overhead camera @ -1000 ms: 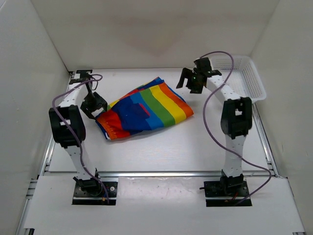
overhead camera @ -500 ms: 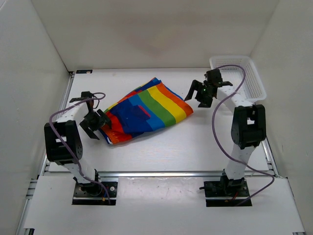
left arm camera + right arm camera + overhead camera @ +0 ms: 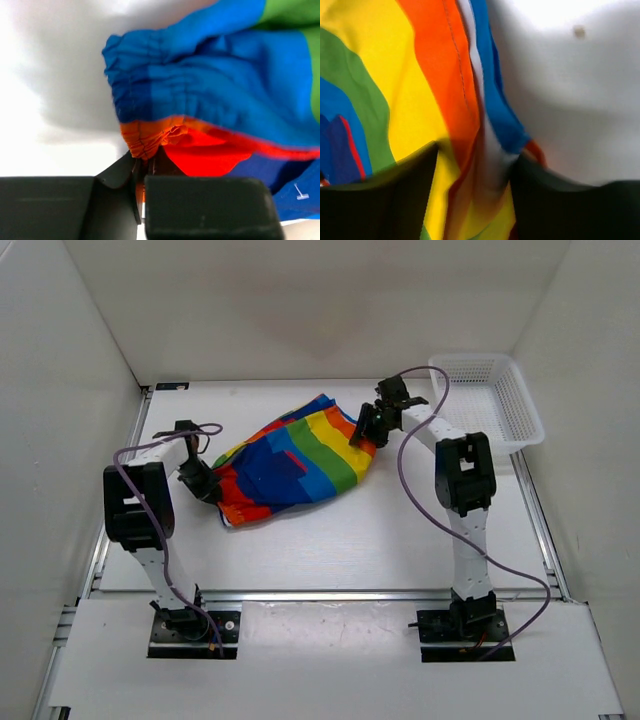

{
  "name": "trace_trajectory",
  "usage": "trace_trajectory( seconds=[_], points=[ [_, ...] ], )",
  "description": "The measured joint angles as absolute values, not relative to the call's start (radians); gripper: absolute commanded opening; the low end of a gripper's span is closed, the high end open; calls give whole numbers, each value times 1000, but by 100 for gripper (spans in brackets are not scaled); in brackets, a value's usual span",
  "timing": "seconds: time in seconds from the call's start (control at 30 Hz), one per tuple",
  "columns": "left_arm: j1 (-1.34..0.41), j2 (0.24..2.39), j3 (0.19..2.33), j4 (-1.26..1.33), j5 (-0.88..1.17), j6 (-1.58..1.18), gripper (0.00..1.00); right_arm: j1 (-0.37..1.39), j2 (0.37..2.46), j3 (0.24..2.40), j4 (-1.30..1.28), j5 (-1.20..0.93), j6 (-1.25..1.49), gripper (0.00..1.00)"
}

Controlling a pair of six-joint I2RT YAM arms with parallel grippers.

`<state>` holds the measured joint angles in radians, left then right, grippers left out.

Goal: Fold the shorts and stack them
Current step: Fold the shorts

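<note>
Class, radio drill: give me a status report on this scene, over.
Left claw shut on shorts, at waistband. Right claw open, astride opposite edge. Basket stands apart, nothing blocking.

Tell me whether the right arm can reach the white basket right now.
Probably yes: the basket lies just right of the right tool, nothing between them, though that tool straddles the edge of the shorts.

The left arm (image 3: 158, 555) and right arm (image 3: 468, 540) share white links, bulky black joints, black base plates (image 3: 190, 632) and looping purple cables (image 3: 400, 455); left claw (image 3: 207, 490) and right claw (image 3: 362, 430) are black.
</note>
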<state>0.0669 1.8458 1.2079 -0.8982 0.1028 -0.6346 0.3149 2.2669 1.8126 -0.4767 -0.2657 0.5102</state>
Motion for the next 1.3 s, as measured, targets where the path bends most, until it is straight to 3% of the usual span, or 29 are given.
trace_trajectory(
  seconds=[0.03, 0.07, 0.2, 0.3, 0.57, 0.6, 0.63, 0.67, 0.73, 0.77, 0.8, 0.87, 0.9, 1.07, 1.3],
  points=[
    [67, 1853, 1225, -894, 102, -632, 10, 315, 2281, 1829, -469, -265, 522, 25],
    [67, 1859, 1243, -893, 101, -628, 10, 316, 2291, 1837, -465, -265, 527, 0],
    [67, 1877, 1307, -887, 96, -611, 10, 316, 2292, 1819, -457, -258, 555, 0],
    [67, 1877, 1321, -890, 89, -592, 10, 317, 2221, 1688, -429, -237, 570, 0],
    [52, 1809, 1253, -910, 92, -550, 10, 352, 1728, 1116, -459, -158, 632, 0],
    [45, 1786, 1229, -914, 94, -545, 10, 367, 1660, 1060, -472, -144, 645, 3],
    [40, 1763, 1204, -915, 96, -540, 10, 387, 1598, 1011, -480, -123, 656, 32],
    [33, 1734, 1175, -920, 97, -534, 17, 411, 1539, 961, -483, -95, 672, 51],
    [25, 1677, 1129, -940, 99, -524, 39, 458, 1436, 891, -524, -47, 700, 85],
    [23, 1651, 1116, -952, 99, -520, 53, 483, 1393, 868, -549, -17, 706, 89],
    [22, 1628, 1111, -968, 97, -516, 75, 500, 1356, 859, -579, 10, 711, 91],
    [22, 1597, 1121, -994, 93, -503, 84, 510, 1306, 862, -620, 70, 712, 92],
    [22, 1589, 1135, -1007, 87, -498, 84, 510, 1290, 875, -647, 106, 708, 92],
    [22, 1591, 1277, -1051, 52, -482, 78, 505, 1314, 1016, -710, 222, 643, 65],
    [17, 1720, 1396, -1015, 40, -442, 78, 460, 1639, 1339, -661, 245, 515, 64]
  ],
)
